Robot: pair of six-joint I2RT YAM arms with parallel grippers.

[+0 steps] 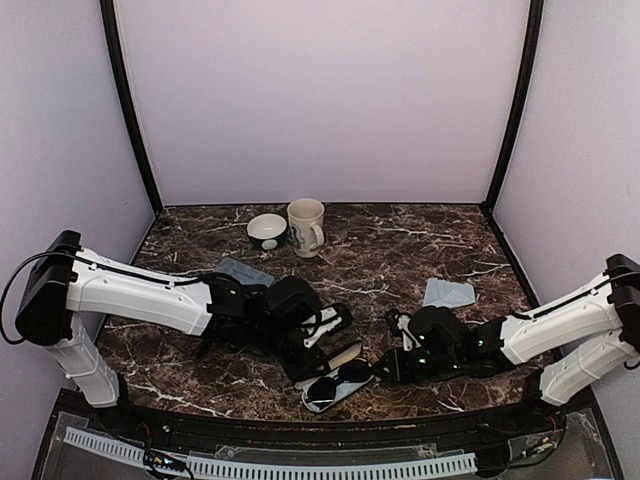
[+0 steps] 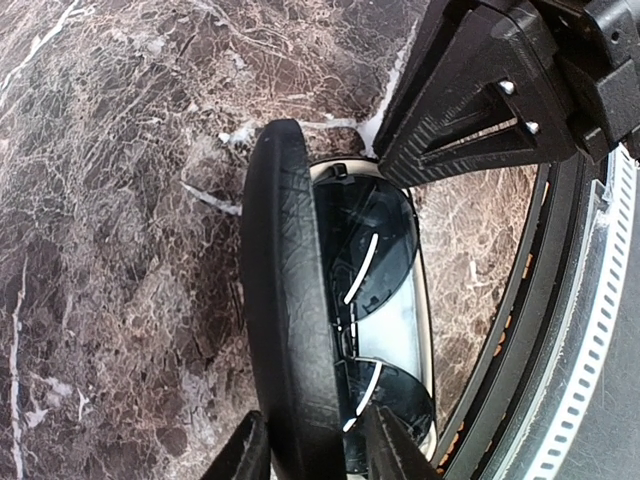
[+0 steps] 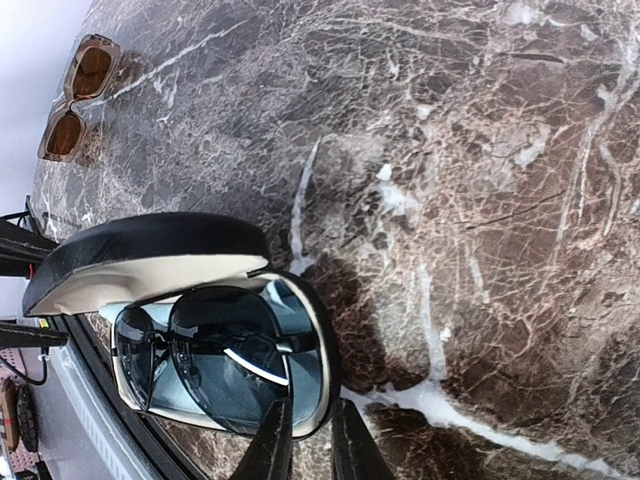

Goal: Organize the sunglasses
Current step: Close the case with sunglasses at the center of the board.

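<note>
A black oblong case (image 1: 338, 383) lies open near the table's front edge. The black thin-framed sunglasses (image 2: 375, 270) (image 3: 220, 350) lie folded in its pale-lined base. My left gripper (image 2: 318, 450) (image 1: 306, 356) is part open around the raised lid (image 2: 285, 300), one finger on each side of it. My right gripper (image 3: 310, 440) (image 1: 386, 367) is part open at the rim of the base (image 3: 330, 395) at its right end. The brownish sunglasses (image 3: 78, 95) lie on the marble far off, at the top left of the right wrist view.
A cream mug (image 1: 306, 227) and a small dark bowl (image 1: 267, 231) stand at the back centre. One grey-blue flat thing (image 1: 242, 271) lies behind the left arm, another (image 1: 448, 292) at the right. The table's front rail (image 2: 585, 330) runs close beside the case.
</note>
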